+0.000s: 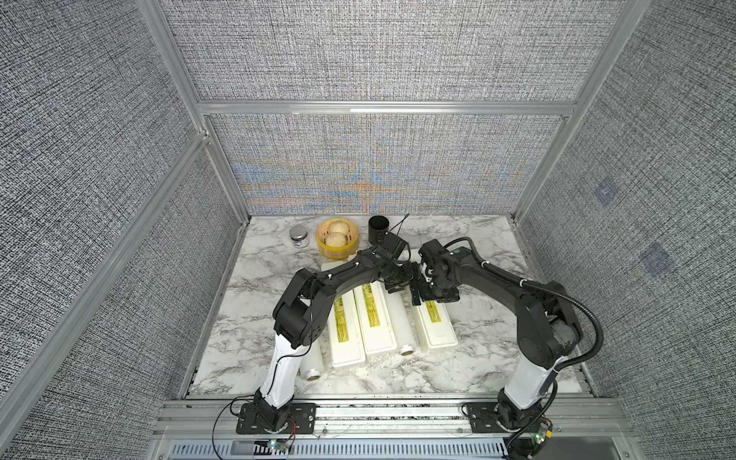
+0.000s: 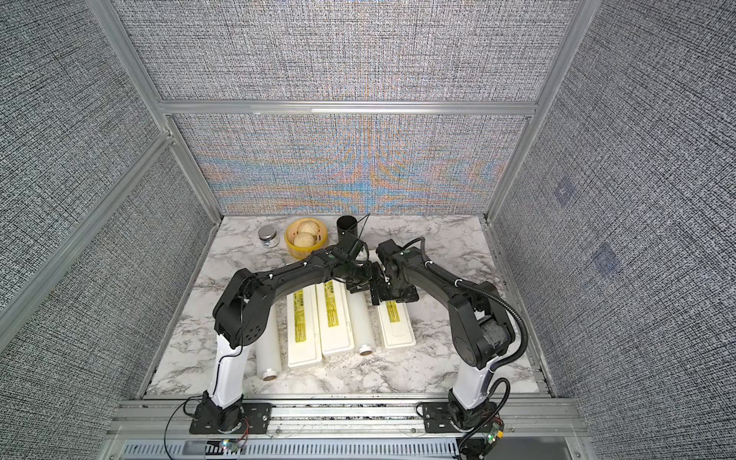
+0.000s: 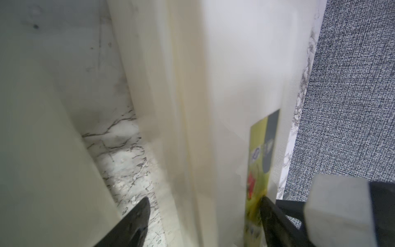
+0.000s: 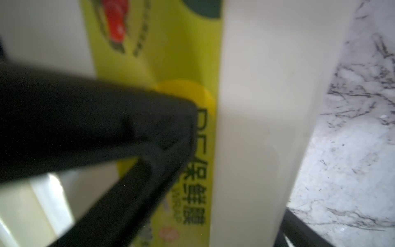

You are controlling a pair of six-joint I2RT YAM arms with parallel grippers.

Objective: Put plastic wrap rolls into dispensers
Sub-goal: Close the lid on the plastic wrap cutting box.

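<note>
Three cream-white dispensers [image 1: 344, 322] [image 1: 374, 318] [image 1: 436, 326] lie lengthwise on the marble table, lids down, yellow-green labels up. One plastic wrap roll [image 1: 401, 318] lies between the middle and right dispensers. Another roll [image 1: 310, 362] lies at the far left, partly under my left arm. Both grippers meet over the middle of the right dispenser [image 3: 230, 85]. My left gripper [image 3: 204, 211] is open: one finger hangs over the marble gap, the other rests on the label. My right gripper [image 4: 198, 231] is open wide astride the same dispenser [image 4: 256, 128].
At the back stand a small jar [image 1: 298, 235], a yellow bamboo steamer [image 1: 337, 239] holding two buns, and a black cup [image 1: 378, 229]. Fabric walls close in the table on three sides. Bare marble [image 1: 498, 310] lies right of the dispensers.
</note>
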